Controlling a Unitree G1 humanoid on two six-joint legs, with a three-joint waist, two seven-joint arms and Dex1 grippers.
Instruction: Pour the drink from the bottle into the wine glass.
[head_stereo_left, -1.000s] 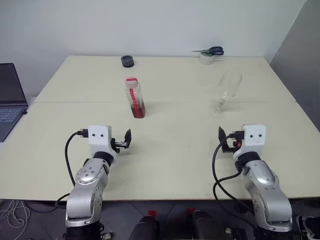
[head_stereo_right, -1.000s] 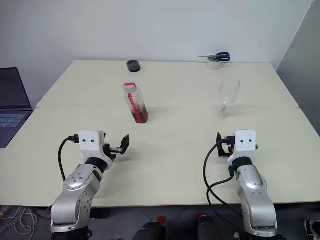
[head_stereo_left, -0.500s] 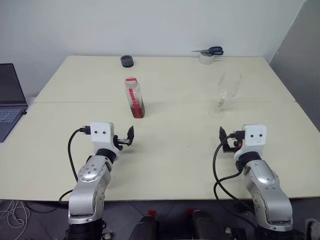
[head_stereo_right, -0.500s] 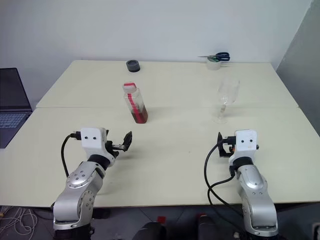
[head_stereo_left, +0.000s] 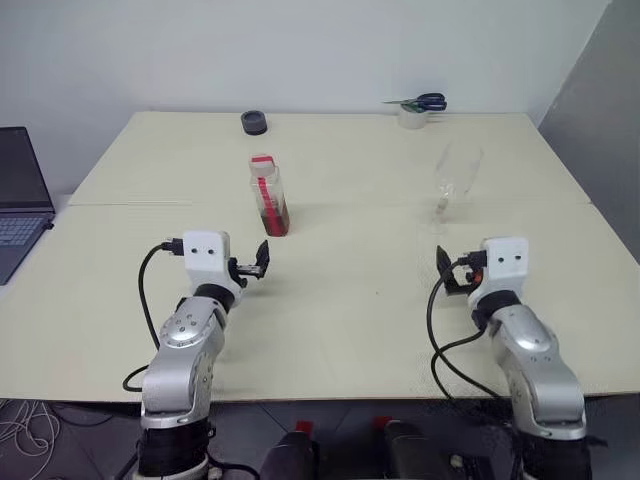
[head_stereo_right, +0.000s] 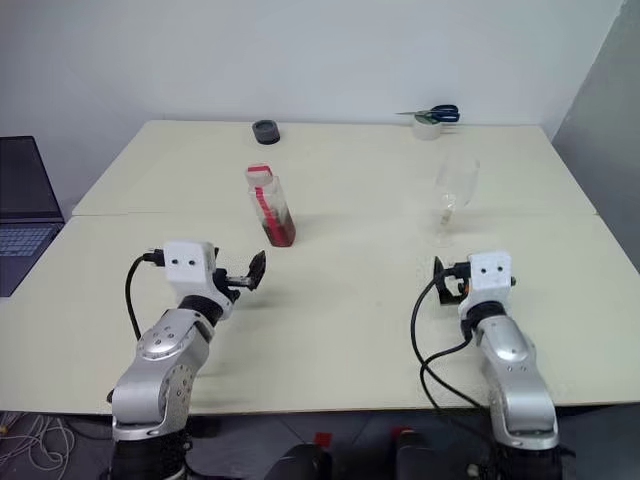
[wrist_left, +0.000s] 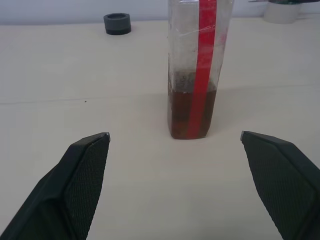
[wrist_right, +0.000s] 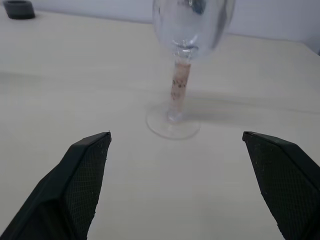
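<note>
no readable text, bottle (wrist_left: 199, 70) label illegible

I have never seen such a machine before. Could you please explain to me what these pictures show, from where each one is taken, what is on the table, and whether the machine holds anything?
This is a robot with two metal arms, each ending in a gripper of two black fingers. Two pictures come from cameras on its head, looking down over the pale table. There you see the left gripper and the right gripper. The other two pictures come from cameras on the wrists, looking along each gripper's fingers.

On the table stands a small bottle with a reddish-brown drink at its bottom, in front of the left gripper. A clear wine glass, with nothing in it, stands in front of the right gripper. At the far edge lie a dark ring, a tape roll and scissors. A laptop sits to the left.

Both grippers are open and hold nothing.
</note>
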